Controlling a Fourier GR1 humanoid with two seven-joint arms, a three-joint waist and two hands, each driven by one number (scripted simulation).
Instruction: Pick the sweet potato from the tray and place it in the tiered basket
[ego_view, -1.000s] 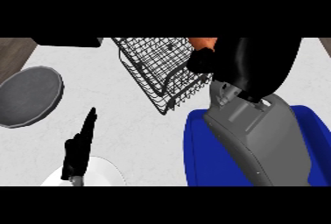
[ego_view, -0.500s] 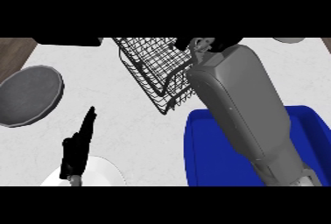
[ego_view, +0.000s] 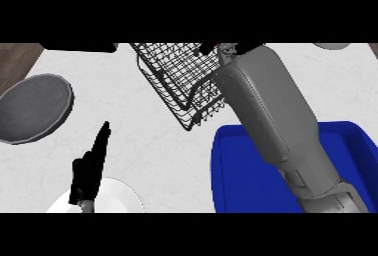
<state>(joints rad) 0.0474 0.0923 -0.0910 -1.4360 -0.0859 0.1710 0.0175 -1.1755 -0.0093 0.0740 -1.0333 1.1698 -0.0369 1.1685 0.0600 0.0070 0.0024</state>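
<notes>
Right hand (ego_view: 235, 48) mostly hidden behind its forearm over the wire tiered basket (ego_view: 177, 85) (grip cannot be told), sweet potato unseen, blue tray (ego_view: 229, 175) below, left hand (ego_view: 88, 170) open, fingers straight.

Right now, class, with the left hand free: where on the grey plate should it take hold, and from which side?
Probably its lower-right rim, approached from the right. The grey plate lies flat on the counter, so only its raised rim offers a pinch, and the left hand rests open below and right of it.
</notes>
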